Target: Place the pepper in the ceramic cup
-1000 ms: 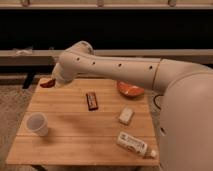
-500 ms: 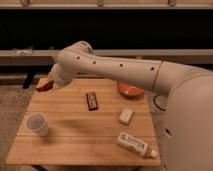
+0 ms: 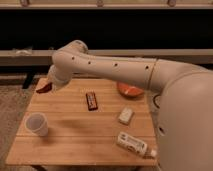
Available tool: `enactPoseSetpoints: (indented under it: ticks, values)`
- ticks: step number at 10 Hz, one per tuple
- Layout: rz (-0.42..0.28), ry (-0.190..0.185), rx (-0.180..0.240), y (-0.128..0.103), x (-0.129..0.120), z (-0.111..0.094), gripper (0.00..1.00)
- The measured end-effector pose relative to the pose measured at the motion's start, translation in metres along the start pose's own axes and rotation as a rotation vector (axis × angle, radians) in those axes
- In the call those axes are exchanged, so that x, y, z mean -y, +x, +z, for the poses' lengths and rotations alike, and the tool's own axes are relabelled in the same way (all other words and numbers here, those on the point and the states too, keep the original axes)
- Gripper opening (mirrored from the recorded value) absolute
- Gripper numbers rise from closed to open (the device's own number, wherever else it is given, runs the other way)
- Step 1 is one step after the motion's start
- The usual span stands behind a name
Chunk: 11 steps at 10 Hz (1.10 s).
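gripper (image 3: 48, 85) at far-left table (image 3: 75, 145) edge, jaws clenched on pepper (image 3: 44, 89), ceramic cup (image 3: 37, 124) below jaws, well apart, dark bar (image 3: 91, 100) to their right

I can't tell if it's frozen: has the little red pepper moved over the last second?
Yes. The pepper, shut in the end effector, has drifted left, now past the table's far-left corner; the ceramic cup hasn't shifted.
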Motion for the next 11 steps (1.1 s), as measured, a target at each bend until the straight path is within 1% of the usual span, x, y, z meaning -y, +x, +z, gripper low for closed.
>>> enactPoseSetpoints:
  ticks: [1, 2, 4, 5, 7, 9, 11]
  values:
    - [-0.038, 0.024, 0.053, 0.012, 0.006, 0.007, 0.00]
    - [-0.061, 0.041, 0.092, 0.018, 0.014, 0.013, 0.00]
    - [-0.094, 0.059, 0.118, 0.036, 0.026, 0.022, 0.00]
    - [-0.100, 0.063, 0.128, 0.041, 0.032, 0.024, 0.00]
    - [-0.124, 0.072, 0.118, 0.067, 0.048, 0.037, 0.00]
    - [-0.138, 0.076, 0.109, 0.084, 0.059, 0.046, 0.00]
    - [-0.164, 0.093, 0.097, 0.101, 0.070, 0.058, 0.00]
